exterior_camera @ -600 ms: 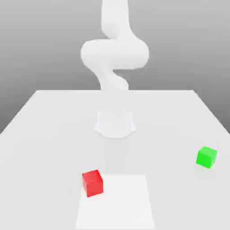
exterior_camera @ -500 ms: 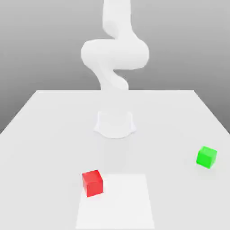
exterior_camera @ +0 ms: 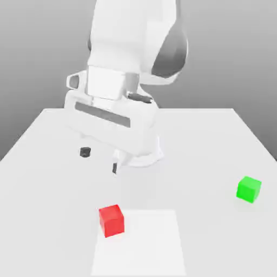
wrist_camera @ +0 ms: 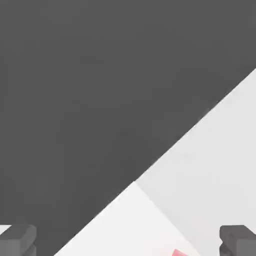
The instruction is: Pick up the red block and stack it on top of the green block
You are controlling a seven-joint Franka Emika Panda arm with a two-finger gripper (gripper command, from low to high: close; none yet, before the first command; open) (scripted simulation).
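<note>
Red block: flat on the table, across the edge of the pale patch at its far corner on the exterior view's left, its sides turned slightly off square to that edge. Nothing touches it. A pinkish-red sliver in the hand view is probably its corner. Green block: well apart, toward the exterior view's right, on the bare table, top face free, also turned at an angle. My own state: jaws wide open, nothing between them, held above the table and set back from the red block toward the base. Step in hand, as I judge it: approach to the red block, before any grasp; the stacking is all to come. Next move calls for bringing myself out over the red block, turning so my pads face two opposite sides of it, then going straight down with the opening centred. Close only once the block sits between the pads. Risks noted: my line of closing runs aslant in the exterior view, so a poor match with the block's faces could catch a corner or twist it; coming down off centre could land a fingertip on its top. After the grasp, a clear lift is needed before crossing to the green block.
</note>
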